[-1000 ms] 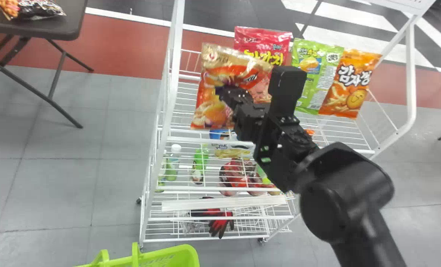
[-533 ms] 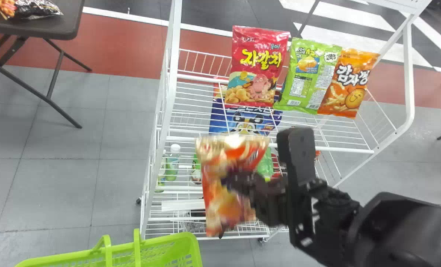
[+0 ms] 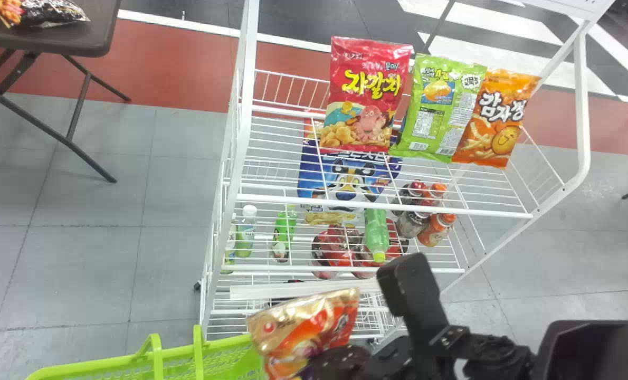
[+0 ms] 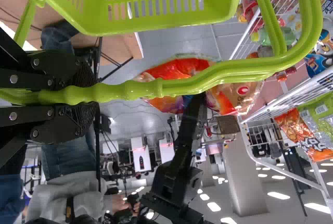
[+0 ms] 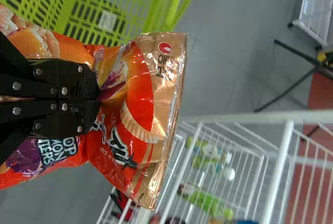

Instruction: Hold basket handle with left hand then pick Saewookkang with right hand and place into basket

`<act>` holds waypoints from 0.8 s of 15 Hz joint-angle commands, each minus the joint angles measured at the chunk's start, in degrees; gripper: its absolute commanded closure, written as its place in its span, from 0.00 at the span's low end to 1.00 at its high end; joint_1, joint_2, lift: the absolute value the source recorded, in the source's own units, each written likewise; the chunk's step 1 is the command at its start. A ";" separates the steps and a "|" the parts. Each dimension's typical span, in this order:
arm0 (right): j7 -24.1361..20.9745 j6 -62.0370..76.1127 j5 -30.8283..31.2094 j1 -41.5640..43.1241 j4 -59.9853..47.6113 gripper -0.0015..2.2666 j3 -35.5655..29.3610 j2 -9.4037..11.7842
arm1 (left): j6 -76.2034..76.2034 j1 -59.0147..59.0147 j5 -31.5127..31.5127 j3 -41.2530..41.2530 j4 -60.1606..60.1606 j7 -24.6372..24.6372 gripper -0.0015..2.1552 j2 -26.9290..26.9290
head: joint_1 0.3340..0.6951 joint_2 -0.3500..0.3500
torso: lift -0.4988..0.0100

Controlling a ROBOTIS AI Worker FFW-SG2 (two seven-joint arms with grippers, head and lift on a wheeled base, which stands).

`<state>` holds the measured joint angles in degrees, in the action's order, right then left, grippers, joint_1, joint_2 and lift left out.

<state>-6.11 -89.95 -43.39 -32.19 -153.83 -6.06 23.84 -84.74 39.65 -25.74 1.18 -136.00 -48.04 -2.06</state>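
- Grey floor (image 3: 82, 264) is spreading under a white wire rack (image 3: 388, 206), where red (image 3: 367, 95), green (image 3: 438, 113) and orange snack bags (image 3: 496, 121) are standing side by side along the top shelf.
- At the near edge, the green basket (image 3: 113, 363) is waiting for its load — the left gripper (image 4: 83, 96) is holding its handle (image 4: 135, 89), fingers closed around the bar.
- The right gripper (image 5: 98, 99) is pinching the Saewookkang (image 5: 138, 94) around its middle, fingers narrow, the foil bunching between them.
- That bag is hanging near the basket's right end, clear of the rack; whether it is lying squarely over the opening, I cannot tell.
- Picking seems to be done, so the placing step is what the robot is working on.
- Next, the move is likely calling for the bag to be brought inward past the rim and lowered before the fingers part — with the left grip steadying the basket, since a wide bag could be snagging on the rim or handle.
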 commanded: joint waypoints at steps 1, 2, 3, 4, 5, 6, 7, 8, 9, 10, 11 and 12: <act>-0.40 -0.13 1.11 0.11 0.73 0.99 6.15 -0.20 | 0.05 -0.01 0.07 -0.74 -0.06 0.23 0.85 0.12 | 1.00 0.00 | 0.94; -0.75 -0.13 2.34 0.82 1.87 0.99 9.22 -0.20 | 0.05 -0.01 0.16 -1.09 -0.14 0.32 0.85 0.12 | 1.00 0.00 | 0.94; -1.54 -0.13 3.22 1.87 3.45 0.99 12.83 -0.20 | 0.05 -0.01 0.25 -1.44 -0.23 0.32 0.85 0.12 | 1.00 0.00 | 0.94; -1.54 -0.13 4.98 2.66 5.30 0.99 15.82 -0.29 | 0.05 -0.01 0.34 -1.62 -0.41 0.32 0.85 0.12 | 1.00 0.00 | 0.94; -1.54 -0.13 7.09 3.63 7.50 0.99 18.98 -0.55 | -0.13 -0.01 0.34 -1.71 -0.58 0.23 0.85 0.12 | 1.00 0.00 | 0.94; -1.36 -0.13 7.27 5.04 10.31 0.99 21.35 -0.55 | -0.48 0.08 0.34 -1.80 -0.76 0.14 0.85 0.12 | 1.00 0.00 | 0.94; -1.01 -0.13 7.35 6.18 12.94 0.98 23.11 -0.73 | -0.48 0.17 0.34 -1.88 -0.76 0.05 0.85 0.12 | 1.00 0.00 | 0.94; -0.22 -0.13 7.44 7.06 14.70 0.91 23.99 -1.61 | -0.48 0.25 0.34 -1.88 -0.76 -0.03 0.84 0.12 | 1.00 0.00 | 0.94; 1.18 0.34 7.97 7.32 16.20 0.60 24.17 -2.13 | -0.48 0.25 0.34 -2.06 -0.76 -0.03 0.85 0.04 | 1.00 0.00 | 0.94; 1.18 2.63 9.11 7.41 16.64 0.06 24.08 -2.13 | -0.48 0.34 0.34 -2.06 -0.76 -0.12 0.84 0.04 | 1.00 0.00 | 0.94; 1.80 3.33 9.38 7.41 16.46 0.00 23.29 -2.05 | -0.48 0.43 0.34 -1.97 -0.76 -0.30 0.85 -0.05 | 1.00 0.00 | 0.94; 4.26 5.79 9.29 6.71 15.76 0.00 21.09 -2.05 | -0.48 0.43 0.34 -1.88 -0.67 -0.39 0.84 -0.14 | 1.00 0.00 | 0.94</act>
<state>-3.14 -86.70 -34.28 -24.94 -137.57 17.10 21.78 -85.21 40.03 -25.40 -0.82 -136.75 -48.33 -2.08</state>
